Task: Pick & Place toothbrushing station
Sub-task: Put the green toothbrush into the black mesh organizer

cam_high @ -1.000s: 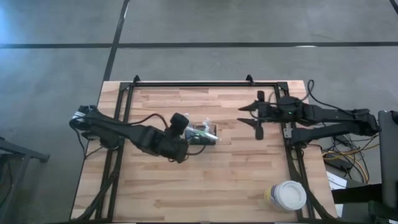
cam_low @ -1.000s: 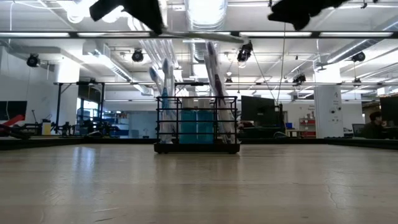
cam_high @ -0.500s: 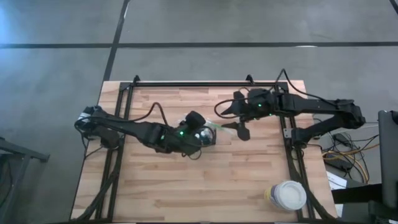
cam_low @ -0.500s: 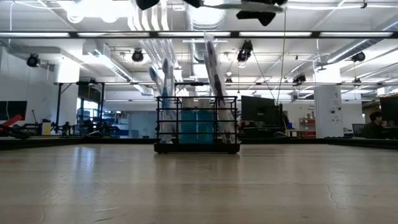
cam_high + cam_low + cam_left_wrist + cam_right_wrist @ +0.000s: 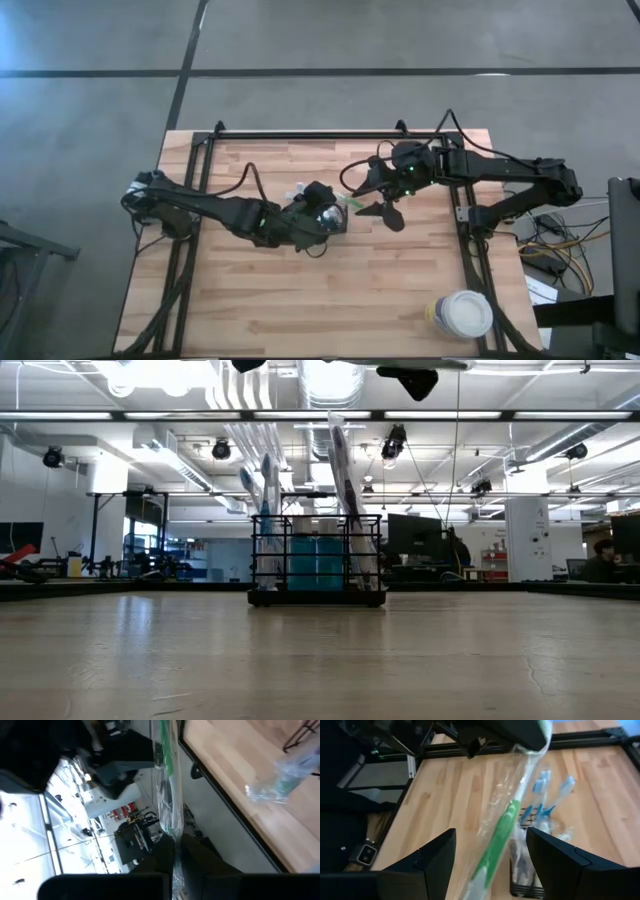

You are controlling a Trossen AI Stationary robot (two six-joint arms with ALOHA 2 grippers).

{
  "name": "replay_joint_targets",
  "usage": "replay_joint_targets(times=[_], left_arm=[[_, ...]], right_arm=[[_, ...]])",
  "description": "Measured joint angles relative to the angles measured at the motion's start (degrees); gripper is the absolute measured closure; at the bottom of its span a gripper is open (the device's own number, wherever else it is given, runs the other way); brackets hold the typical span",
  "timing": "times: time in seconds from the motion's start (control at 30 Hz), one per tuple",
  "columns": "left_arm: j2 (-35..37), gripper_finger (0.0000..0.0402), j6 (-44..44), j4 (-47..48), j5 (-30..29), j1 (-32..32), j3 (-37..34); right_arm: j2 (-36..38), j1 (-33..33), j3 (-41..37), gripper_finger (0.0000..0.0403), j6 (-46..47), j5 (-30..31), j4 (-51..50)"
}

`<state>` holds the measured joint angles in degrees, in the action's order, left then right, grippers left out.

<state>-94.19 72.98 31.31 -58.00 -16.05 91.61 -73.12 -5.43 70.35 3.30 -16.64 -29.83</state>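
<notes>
The black wire-mesh caddy stands on the table's middle, with blue toothbrushes upright in it. Above it my left gripper is shut on a green toothbrush in a clear wrapper, which reaches toward the table's right edge. My right gripper is open; its fingers stand on either side of the wrapped toothbrush without touching it. In the low view both grippers show only at the top edge. My left gripper pinches one end of the wrapped green toothbrush between its two fingers, with the clear wrapper between the fingers and the brush. The toothbrush runs on in line with the fingers. It is lifted clear above the caddy, its free end between my right gripper's fingers.
A large cup with a white lid stands at the table's near right corner. A black frame rail runs along the far edge, and others run down both sides. Bare wood lies in front of the caddy.
My right gripper has swung toward the table's left edge, to the caddy, until its fingers flank the toothbrush. My left gripper has rolled and gone up and a little toward the right edge with the green toothbrush. The caddy has stayed in place.
</notes>
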Motion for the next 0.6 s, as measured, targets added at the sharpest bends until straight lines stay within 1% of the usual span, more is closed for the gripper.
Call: replay_joint_targets(times=[0.17, 0.3, 0.43, 0.6], left_arm=[[0.0, 0.0383, 3.58, -2.11, -0.7, 0.01, -0.02], [0.0, 0.0383, 3.93, -2.54, -0.72, 0.17, -0.02], [0.0, 0.0383, 4.64, -2.55, -0.68, 0.24, -0.02], [0.0, 0.0383, 4.78, -2.61, -0.55, 0.31, -0.04]], right_arm=[[-0.97, -0.26, 0.07, 0.0169, 1.11, 0.07, -0.02], [-1.14, -0.26, 0.17, 0.0184, 0.8, 0.05, 0.41], [-1.31, -0.62, 0.5, 0.0219, -0.05, 0.06, 0.28], [-2.29, -0.81, 0.81, 0.0284, -0.97, 0.06, 0.18]])
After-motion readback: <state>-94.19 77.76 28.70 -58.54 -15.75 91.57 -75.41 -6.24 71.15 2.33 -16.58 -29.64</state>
